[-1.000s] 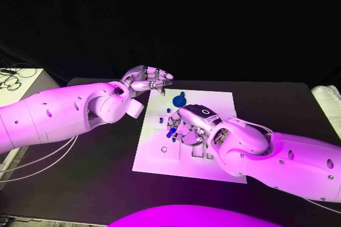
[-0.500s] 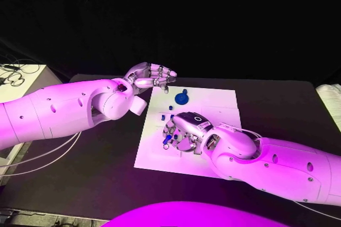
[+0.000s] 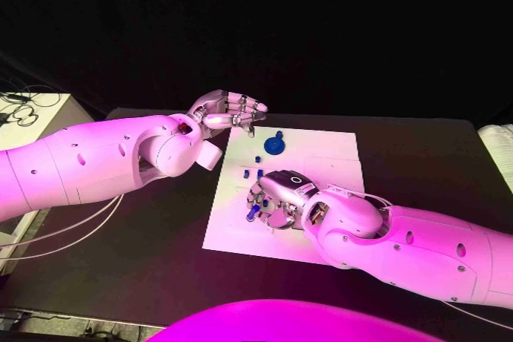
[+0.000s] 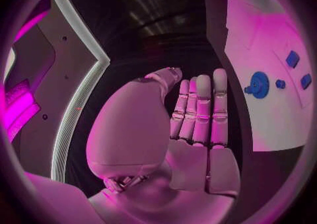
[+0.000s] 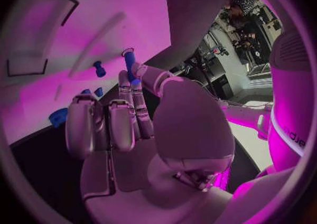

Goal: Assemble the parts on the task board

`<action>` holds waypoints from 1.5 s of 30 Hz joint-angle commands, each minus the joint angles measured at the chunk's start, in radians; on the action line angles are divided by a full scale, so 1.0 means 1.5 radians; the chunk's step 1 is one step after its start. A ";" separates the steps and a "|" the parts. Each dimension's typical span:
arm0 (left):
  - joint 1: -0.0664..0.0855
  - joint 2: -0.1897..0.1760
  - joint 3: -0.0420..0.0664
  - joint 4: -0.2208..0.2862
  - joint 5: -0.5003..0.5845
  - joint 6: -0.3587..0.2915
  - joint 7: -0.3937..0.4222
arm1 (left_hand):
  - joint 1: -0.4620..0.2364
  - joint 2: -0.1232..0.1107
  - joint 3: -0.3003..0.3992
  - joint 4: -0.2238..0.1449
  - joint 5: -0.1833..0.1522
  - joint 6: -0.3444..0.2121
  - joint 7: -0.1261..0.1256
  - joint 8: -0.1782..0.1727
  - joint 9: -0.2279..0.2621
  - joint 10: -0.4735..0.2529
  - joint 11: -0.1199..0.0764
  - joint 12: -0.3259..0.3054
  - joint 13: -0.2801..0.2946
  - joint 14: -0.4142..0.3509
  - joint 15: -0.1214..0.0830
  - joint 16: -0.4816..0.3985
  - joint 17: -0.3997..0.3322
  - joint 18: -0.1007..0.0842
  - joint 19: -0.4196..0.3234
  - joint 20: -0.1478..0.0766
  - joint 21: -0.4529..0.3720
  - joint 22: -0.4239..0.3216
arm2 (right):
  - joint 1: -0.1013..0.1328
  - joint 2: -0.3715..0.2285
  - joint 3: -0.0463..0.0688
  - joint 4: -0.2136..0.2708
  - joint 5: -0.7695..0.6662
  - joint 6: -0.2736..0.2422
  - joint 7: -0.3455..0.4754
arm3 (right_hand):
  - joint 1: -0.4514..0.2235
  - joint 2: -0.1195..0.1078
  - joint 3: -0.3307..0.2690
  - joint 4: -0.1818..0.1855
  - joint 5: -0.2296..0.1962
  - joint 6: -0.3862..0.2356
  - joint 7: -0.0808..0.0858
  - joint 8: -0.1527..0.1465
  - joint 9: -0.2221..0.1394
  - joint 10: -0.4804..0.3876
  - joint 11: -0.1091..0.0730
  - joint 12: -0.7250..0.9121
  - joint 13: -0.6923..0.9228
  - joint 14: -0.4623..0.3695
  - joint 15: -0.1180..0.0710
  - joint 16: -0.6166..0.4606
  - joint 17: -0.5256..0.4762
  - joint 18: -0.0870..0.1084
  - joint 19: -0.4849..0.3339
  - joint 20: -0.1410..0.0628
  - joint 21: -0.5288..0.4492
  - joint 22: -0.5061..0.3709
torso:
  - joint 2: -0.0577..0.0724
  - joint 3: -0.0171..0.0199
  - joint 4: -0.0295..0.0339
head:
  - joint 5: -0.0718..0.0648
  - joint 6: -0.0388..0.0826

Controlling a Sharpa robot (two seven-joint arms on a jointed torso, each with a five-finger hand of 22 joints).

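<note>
Placement step, by the look: right hand (image 3: 276, 201) at frame centre over the board (image 3: 321, 153), blue peg (image 5: 129, 61) pinched. Left hand (image 3: 227, 112), upper left, fingers curled, holding nothing. Next, probably: lowering peg into a hole.

One white board (image 3: 321, 153) lies on the table. I count one blue gear (image 3: 275, 145) and about four small blue pieces (image 3: 259, 161). Two hands, left (image 3: 227, 112) and right (image 3: 280, 199).

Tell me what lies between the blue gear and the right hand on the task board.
In the head view, small blue parts lie on the task board between the blue gear and the right hand.
</note>
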 commanded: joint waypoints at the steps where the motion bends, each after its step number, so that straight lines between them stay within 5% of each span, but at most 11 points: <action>1: 0.001 0.001 0.001 0.002 0.004 0.010 0.004 | 0.003 0.003 -0.002 -0.001 0.003 -0.004 0.002 0.000 -0.001 -0.005 -0.001 -0.003 -0.001 -0.003 0.000 -0.004 0.000 0.009 0.004 0.003 -0.003 -0.001 | -0.001 0.001 0.000 0.000 -0.015 0.022 -0.005 | -0.002 0.008 0.001 -0.002 0.001 -0.001 0.002 0.002 0.001 0.024 -0.022 0.001 0.024 0.031 -0.003 0.001 0.000 -0.006 0.039 -0.003 -0.003 0.129 | 0.000 -0.0004 0.0002 | -0.001 0.000; 19: 0.001 0.000 0.001 0.003 0.004 0.010 0.003 | 0.003 0.003 -0.002 -0.001 0.003 -0.004 0.002 0.000 -0.001 -0.005 -0.001 -0.003 -0.001 -0.003 0.000 -0.004 0.000 0.009 0.004 0.003 -0.003 -0.001 | -0.005 0.013 -0.004 -0.005 -0.066 0.042 -0.048 | -0.013 0.005 -0.003 -0.001 0.000 -0.009 0.003 -0.002 0.002 0.019 -0.020 -0.005 0.026 0.030 -0.001 -0.002 -0.003 -0.005 0.038 -0.001 -0.009 0.128 | 0.000 -0.0004 0.0010 | 0.000 -0.003; 26: 0.001 0.001 0.001 0.003 0.004 0.011 0.002 | 0.003 0.003 -0.002 -0.001 0.003 -0.004 0.002 0.000 -0.001 -0.005 -0.001 -0.003 -0.001 -0.003 0.000 -0.004 0.000 0.009 0.004 0.003 -0.003 -0.001 | -0.010 0.022 -0.006 -0.007 -0.084 0.042 -0.053 | -0.028 -0.010 -0.003 -0.001 0.001 -0.025 0.008 -0.012 0.001 0.006 -0.014 -0.018 0.029 0.031 0.004 0.001 0.000 -0.004 0.036 0.002 -0.019 0.126 | 0.001 -0.0005 0.0061 | 0.001 -0.005; 33: 0.001 0.002 0.001 0.003 0.004 0.010 0.001 | 0.003 0.003 -0.002 -0.001 0.003 -0.004 0.002 0.000 -0.001 -0.005 -0.001 -0.003 -0.001 -0.003 0.000 -0.004 0.000 0.009 0.004 0.003 -0.003 -0.001 | -0.012 0.028 -0.007 -0.011 -0.079 0.041 -0.034 | -0.057 -0.036 -0.013 0.006 0.016 -0.051 0.014 -0.025 -0.001 -0.032 -0.002 -0.033 0.027 0.025 0.014 -0.007 -0.014 0.001 0.027 0.011 -0.056 0.117 | 0.000 -0.0008 0.0002 | 0.000 -0.002; 45: 0.001 0.002 0.001 0.002 0.004 0.009 0.001 | 0.003 0.004 -0.002 -0.001 0.003 -0.004 0.002 0.000 -0.001 -0.006 0.000 -0.002 -0.001 -0.003 0.000 -0.004 0.000 0.009 0.005 0.003 -0.004 -0.001 | -0.012 0.021 -0.007 -0.013 -0.070 0.016 -0.023 | -0.059 -0.049 -0.060 0.013 0.013 -0.111 0.021 -0.050 -0.008 -0.127 0.013 -0.020 0.025 -0.007 0.028 -0.039 -0.074 0.017 0.001 0.025 -0.153 0.092 | -0.001 0.0001 0.0024 | -0.001 -0.002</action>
